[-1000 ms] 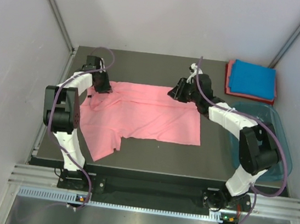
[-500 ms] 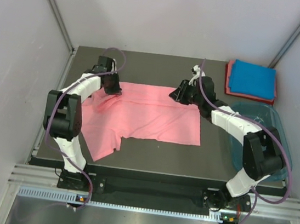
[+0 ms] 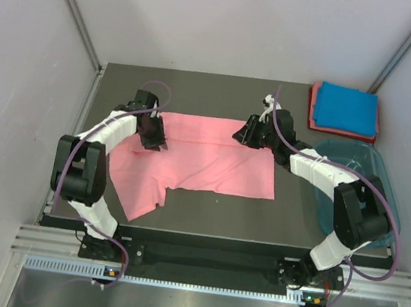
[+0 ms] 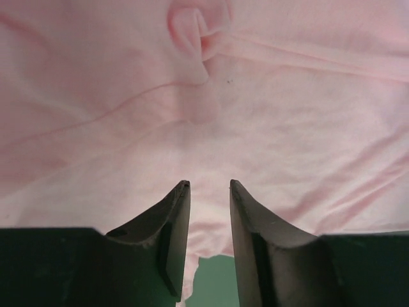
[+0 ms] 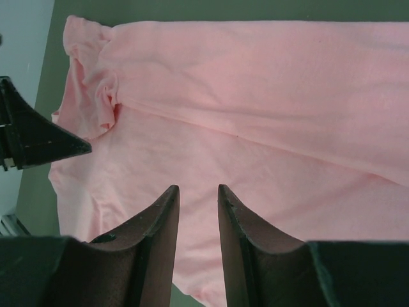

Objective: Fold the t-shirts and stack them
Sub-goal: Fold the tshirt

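The reddish-pink t-shirt [image 3: 314, 107] shows only its edges under the folded blue t-shirt [image 3: 345, 108]; the teal tub [image 3: 382, 193] sits partly behind the right arm.

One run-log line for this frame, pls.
phase: folding | pink t-shirt spread on table | left gripper and right gripper over it | blue shirt stacked
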